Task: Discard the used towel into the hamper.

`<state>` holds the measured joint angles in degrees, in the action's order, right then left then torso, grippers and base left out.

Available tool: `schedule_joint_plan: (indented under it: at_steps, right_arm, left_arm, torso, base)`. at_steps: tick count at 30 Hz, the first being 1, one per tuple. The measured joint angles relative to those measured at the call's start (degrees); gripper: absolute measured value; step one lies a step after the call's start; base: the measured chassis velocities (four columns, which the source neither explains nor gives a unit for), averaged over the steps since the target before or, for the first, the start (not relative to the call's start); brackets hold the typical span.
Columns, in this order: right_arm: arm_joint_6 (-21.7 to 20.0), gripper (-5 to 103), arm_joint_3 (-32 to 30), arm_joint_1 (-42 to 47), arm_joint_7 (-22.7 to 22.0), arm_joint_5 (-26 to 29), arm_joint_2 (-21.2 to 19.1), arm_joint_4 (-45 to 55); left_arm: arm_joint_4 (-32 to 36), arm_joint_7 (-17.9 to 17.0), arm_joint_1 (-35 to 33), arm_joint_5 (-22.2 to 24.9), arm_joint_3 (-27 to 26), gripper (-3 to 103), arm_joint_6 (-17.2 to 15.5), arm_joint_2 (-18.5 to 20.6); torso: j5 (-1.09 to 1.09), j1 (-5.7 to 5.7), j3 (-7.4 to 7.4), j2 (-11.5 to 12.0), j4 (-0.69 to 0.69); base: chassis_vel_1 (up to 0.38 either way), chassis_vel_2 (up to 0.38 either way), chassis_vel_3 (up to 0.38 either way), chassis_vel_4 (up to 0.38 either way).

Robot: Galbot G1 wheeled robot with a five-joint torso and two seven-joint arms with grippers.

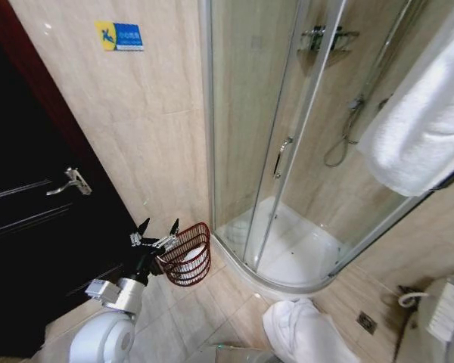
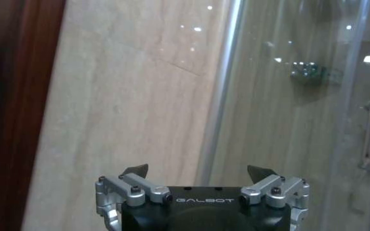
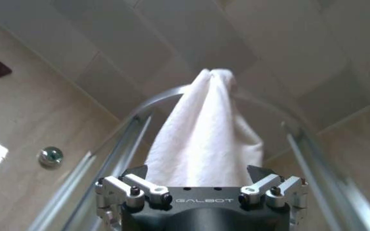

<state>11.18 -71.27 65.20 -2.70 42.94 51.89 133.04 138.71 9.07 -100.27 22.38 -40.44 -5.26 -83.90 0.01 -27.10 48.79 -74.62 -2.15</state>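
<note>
Setting: a tiled bathroom seen from the head camera, with a dark door [image 1: 38, 227] on the robot's left and a curved glass shower enclosure [image 1: 287, 151] ahead.

Hamper: a round reddish-brown wire basket [image 1: 188, 255], standing on the floor tiles [image 1: 212, 310] against the beige wall, between the door and the shower's curved base. It appears tilted, its open mouth turned toward the left arm. Something white can be seen inside through the weave.

Left end effector: [image 1: 160, 228] raised just beside the hamper's rim, on the door side; whether it touches the rim cannot be told. Its two dark fingertips [image 2: 135, 170] stand wide apart with nothing between them; in the left wrist view [image 2: 198, 171] they point at the wall and the shower's metal frame.

Right end effector: [image 3: 198, 171] aimed upward at a white towel [image 3: 204, 139] draped over the top rail of the shower enclosure. Its fingers [image 3: 259, 171] are spread wide, one on either side of the towel's lower edge. Whether the cloth touches them cannot be told; no grasp is visible.

Towel in the head view: a large white fold [image 1: 427, 121] hanging at the upper right, in front of the shower glass.

Other cloth: a second white bundle [image 1: 303, 333] lying on the floor near the shower base, well apart from the hamper.

Shower fittings: a hose and handset [image 1: 348, 128] and a wire shelf [image 1: 329, 36] inside the enclosure.
</note>
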Motion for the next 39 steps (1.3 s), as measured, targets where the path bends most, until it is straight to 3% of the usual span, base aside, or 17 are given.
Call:
schedule_joint_plan:
  at_steps: [6, 11, 19, 21, 26, 29, 32, 39]
  right_arm:
    - [-0.89, 100, 8.70, -9.25, -3.18, -5.71, -2.04, -6.25]
    - [-1.32, 100, 13.89, -19.90, -5.32, -17.51, -5.86, -13.02]
    - [-3.56, 100, 16.27, -31.96, -7.82, -21.84, -13.86, -19.10]
    - [-4.11, 100, 16.28, -32.82, -8.21, -21.59, -14.85, -19.95]
    - [-7.78, 100, 18.25, -37.02, -10.24, -13.41, -18.64, -22.52]
    - [-15.59, 100, 21.40, -40.65, -14.18, -7.24, -20.70, -22.35]
    - [-19.10, 100, 22.72, -42.45, -15.12, -3.94, -21.94, -22.46]
    - [-22.23, 100, 22.83, -43.40, -15.09, 4.82, -24.33, -23.17]
  left_arm:
    - [0.00, -0.01, -0.02, 0.00, 0.00, 100, 0.00, 0.00]
    - [0.00, -0.01, -0.01, 0.00, 0.00, 100, 0.00, -0.01]
    - [0.00, 0.00, 0.00, 0.00, 0.01, 100, 0.00, -0.01]
    - [0.00, -0.01, 0.00, 0.00, 0.00, 100, 0.00, -0.01]
    - [0.00, 0.00, 0.00, 0.00, 0.00, 100, 0.00, 0.00]
    - [-0.01, 0.00, 0.00, 0.00, 0.01, 100, 0.00, 0.00]
    - [0.00, 0.00, 0.00, 0.00, 0.00, 100, 0.00, -0.01]
    - [0.00, 0.00, 0.00, 0.00, 0.00, 100, 0.00, -0.01]
  torso:
    - [0.02, 0.25, -0.30, 0.57, -0.05]
    - [-0.01, 0.42, -0.54, 0.99, -0.03]
    - [0.00, 0.47, -0.59, 1.05, 0.01]
    - [0.02, 0.47, -0.59, 1.05, 0.00]
    - [-0.01, 0.46, -0.58, 1.02, 0.01]
    - [-0.02, 0.43, -0.55, 1.00, -0.02]
    - [-0.01, 0.43, -0.55, 0.98, -0.02]
    - [0.00, 0.42, -0.54, 0.94, 0.01]
  base:
    - [0.094, 0.085, 0.087, 0.091]
    - [0.057, 0.053, 0.051, 0.033]
    - [0.000, 0.000, 0.000, 0.000]
    - [0.000, 0.000, 0.000, 0.000]
    - [0.000, 0.000, 0.000, 0.000]
    - [0.000, 0.000, 0.000, 0.000]
    - [0.000, 0.000, 0.000, 0.000]
    - [0.000, 0.000, 0.000, 0.000]
